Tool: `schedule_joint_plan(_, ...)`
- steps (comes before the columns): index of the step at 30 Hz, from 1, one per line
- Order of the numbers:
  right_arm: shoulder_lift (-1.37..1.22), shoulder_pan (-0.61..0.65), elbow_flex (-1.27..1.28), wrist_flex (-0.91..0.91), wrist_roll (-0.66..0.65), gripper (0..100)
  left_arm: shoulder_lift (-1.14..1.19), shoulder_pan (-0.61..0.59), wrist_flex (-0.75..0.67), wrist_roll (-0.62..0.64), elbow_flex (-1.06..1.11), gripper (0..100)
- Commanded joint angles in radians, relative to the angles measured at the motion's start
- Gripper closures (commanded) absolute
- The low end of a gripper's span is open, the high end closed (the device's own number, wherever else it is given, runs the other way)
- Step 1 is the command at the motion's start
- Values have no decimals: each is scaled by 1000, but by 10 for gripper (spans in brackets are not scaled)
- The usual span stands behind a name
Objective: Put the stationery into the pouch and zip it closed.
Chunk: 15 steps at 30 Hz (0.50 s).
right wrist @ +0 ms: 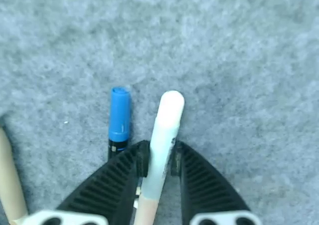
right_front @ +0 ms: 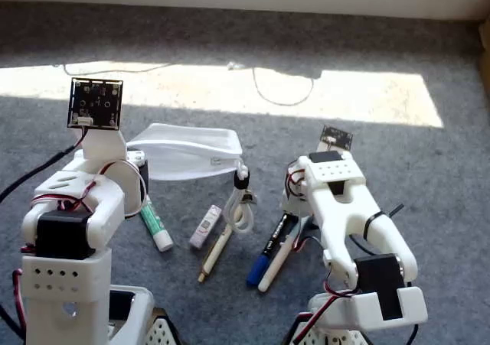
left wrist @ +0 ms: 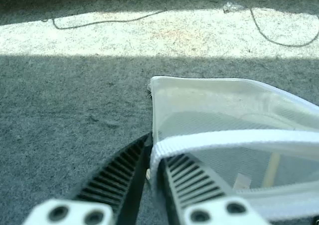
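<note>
Left arm (right_front: 76, 207): closest to us at bottom left, bent forward over one end of the pouch (right_front: 187, 152)
Right arm (right_front: 344, 207): alongside at bottom right, nose down among the pens
Left gripper (left wrist: 152, 152): fingers squeezed together on the pouch's white rim band, right at its corner
Right gripper (right wrist: 158, 155): closing on the white pen (right wrist: 167, 117) partway along the barrel, rounded end poking out past the fingertips; lifted or resting, can't tell
Pouch: white mesh, held up off the carpet (right_front: 413, 177) beyond the stationery, mouth looks parted behind the pinched band; what's inside, can't tell
Blue marker (right wrist: 119, 117): black barrel, blue cap, on the carpet just beside the white pen, roughly parallel
Beige pen (right_front: 216, 252): on the carpet between the blue marker and the green stick (right_front: 155, 224), apart from both
White stub (right_front: 205, 226): short, just beside the beige pen's far end
Green stick: green and white, by the left arm, far end tucked under it
Strap (right_front: 242, 207): white loop with a black end, at the pouch's near corner, close by the beige pen's tip
Sun patch (right_front: 230, 92): bright band across the carpet beyond the pouch, thin cable (right_front: 283, 99) trailing over it
</note>
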<state>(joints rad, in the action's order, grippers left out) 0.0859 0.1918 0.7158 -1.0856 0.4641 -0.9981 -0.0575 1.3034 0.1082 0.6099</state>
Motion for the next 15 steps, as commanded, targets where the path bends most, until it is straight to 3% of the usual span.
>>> schedule_joint_plan(1, 10, 10, -38, 7, 2, 942, -2, -2, 0, 12, -8, 994)
schedule_joint_plan(13, 13, 8, -90, -33, -3, 990, 4, -2, -3, 14, -10, 994)
schedule_joint_plan(15, 13, 8, -130, -94, -64, 990, 4, -2, -3, 14, -10, 994)
